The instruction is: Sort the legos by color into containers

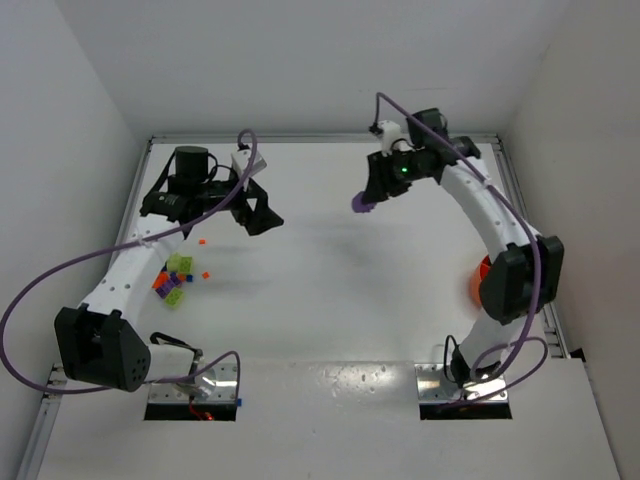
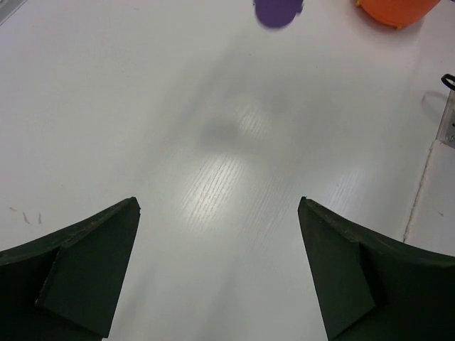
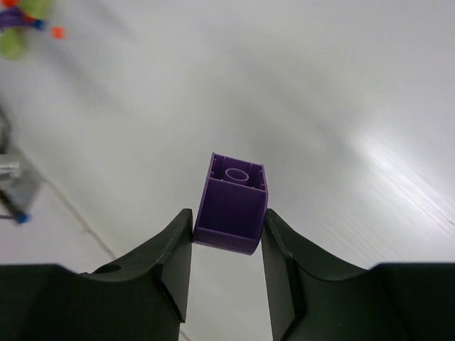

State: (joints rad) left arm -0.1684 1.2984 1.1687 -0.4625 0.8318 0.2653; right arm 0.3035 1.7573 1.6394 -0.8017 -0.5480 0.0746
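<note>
Top view: shows little legos in a heap on the desk beside the left arm, and the orange bowl far right, half hidden by the right arm. Left wrist: shows left end effector wide open, holding nothing. Right wrist: shows right end effector squeezing one purple brick, up off the desk.

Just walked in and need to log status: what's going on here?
Two robot arms are sorting small bricks by colour. The right gripper is clamped on a purple brick, lifted off the table. The left gripper is open and empty over bare tabletop. A small pile of bricks lies on the left side beside the left arm. The orange bowl sits at the right edge, mostly hidden behind the right arm.
</note>
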